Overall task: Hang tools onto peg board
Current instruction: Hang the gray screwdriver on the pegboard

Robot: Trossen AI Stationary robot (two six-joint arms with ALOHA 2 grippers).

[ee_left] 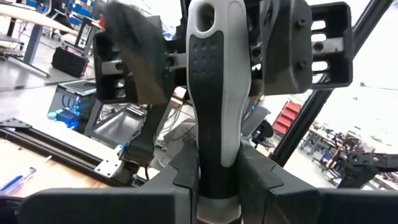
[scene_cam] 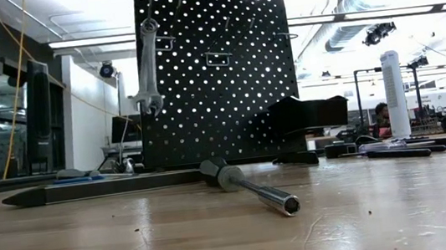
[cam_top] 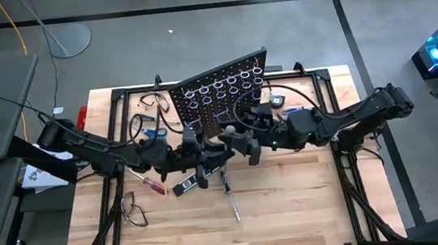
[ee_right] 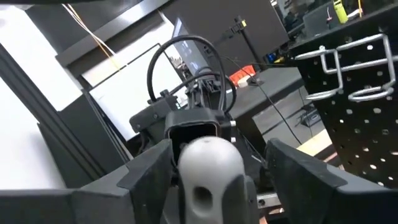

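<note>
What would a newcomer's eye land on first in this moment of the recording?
The black peg board standing upright at the table's far middle, with a silver wrench already hanging on it. Just in front of it the two arms meet: the left gripper is shut on a grey and black screwdriver, and the right gripper stands with open jaws either side of the handle's end. Another screwdriver lies on the table in front.

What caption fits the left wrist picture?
Left gripper clamps a grey-and-black screwdriver handle upright, with the open right gripper facing it.
</note>
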